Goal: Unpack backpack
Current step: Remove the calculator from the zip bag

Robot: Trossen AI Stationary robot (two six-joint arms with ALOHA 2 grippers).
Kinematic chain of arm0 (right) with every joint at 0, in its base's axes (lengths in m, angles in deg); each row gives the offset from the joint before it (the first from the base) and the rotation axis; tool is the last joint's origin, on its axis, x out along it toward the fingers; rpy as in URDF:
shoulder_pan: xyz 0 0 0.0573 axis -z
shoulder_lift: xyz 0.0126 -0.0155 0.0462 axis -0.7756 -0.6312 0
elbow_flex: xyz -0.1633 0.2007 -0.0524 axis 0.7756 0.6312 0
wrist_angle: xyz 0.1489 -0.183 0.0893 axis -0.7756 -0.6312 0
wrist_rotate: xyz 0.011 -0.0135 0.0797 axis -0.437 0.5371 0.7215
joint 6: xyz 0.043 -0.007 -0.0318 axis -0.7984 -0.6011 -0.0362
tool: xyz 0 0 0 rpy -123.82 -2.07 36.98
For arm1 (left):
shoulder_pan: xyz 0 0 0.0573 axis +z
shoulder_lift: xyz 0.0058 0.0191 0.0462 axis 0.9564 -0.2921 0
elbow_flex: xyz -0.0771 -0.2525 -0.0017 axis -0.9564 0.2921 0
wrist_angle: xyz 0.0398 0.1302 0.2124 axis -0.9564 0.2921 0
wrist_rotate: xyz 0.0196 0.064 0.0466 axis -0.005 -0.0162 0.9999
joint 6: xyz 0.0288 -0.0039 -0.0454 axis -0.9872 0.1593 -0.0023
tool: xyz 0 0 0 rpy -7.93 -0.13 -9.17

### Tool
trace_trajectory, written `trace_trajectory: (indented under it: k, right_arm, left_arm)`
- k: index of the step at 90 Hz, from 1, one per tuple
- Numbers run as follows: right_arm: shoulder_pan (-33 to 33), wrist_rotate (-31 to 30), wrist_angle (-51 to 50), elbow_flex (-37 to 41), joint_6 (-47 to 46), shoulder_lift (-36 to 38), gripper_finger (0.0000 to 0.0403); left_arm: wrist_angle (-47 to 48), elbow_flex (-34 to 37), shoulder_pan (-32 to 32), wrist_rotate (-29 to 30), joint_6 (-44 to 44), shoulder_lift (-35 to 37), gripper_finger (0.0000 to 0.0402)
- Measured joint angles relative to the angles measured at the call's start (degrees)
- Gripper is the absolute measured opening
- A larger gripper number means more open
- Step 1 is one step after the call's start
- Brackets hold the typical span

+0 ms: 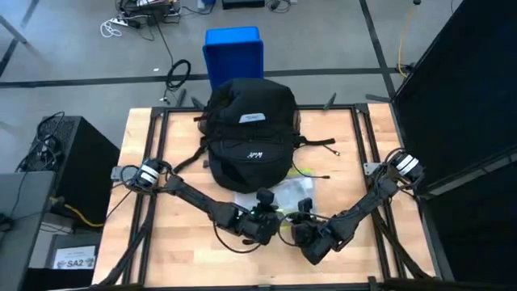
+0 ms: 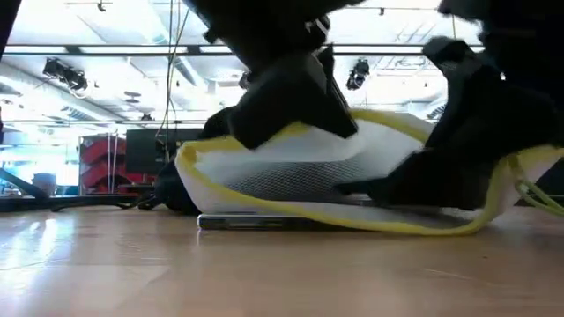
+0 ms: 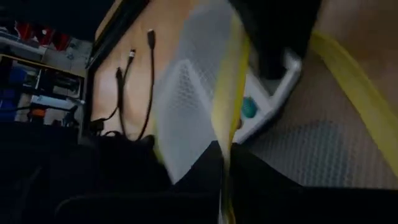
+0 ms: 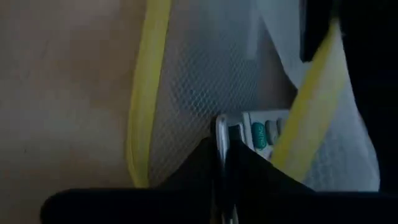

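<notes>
1. Black fabric marks the backpack [image 1: 249, 133], which lies on the far middle of the wooden table [image 1: 161, 250], its white label up and its straps trailing onto the wood; a blue plastic box [image 1: 234, 52] stands on the floor just beyond it.
2. Just in front of the backpack lies a white mesh pouch [image 2: 335, 189] edged in yellow — both arms meet over it.
3. From the table's left edge the left arm reaches in toward the near middle, elbow bent, and its wrist tips down so the left gripper [image 1: 266, 212] sits on the pouch. In the left wrist view its fingers [image 3: 205, 165] are pinched tight on the pouch's yellow edge.
4. From the right edge the right arm mirrors that pose, bringing the right gripper [image 1: 305, 217] down just beside the left one. In the right wrist view its fingers [image 4: 208, 162] are clamped on a thin silvery edge.
5. Through the mesh shows a white device with small green buttons [image 4: 264, 134] — what it is cannot be told.
6. Loose black cables [image 3: 134, 87] lie on the wood beside the backpack.
</notes>
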Motion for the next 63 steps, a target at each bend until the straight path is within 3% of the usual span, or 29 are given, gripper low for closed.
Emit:
trace_trajectory:
  k: [36, 63]
  right_arm:
    - [-1.51, 1.40, -1.58, -12.14, 8.95, 0.16, 0.0001]
    - [-1.67, 1.20, -1.86, -15.69, 12.96, 0.39, 0.0001]
  left_arm:
    - [6.30, -0.09, 1.72, 0.12, 1.74, 3.10, 0.0000]
    - [7.93, -0.09, 2.06, -0.60, 2.93, 3.10, 0.0000]
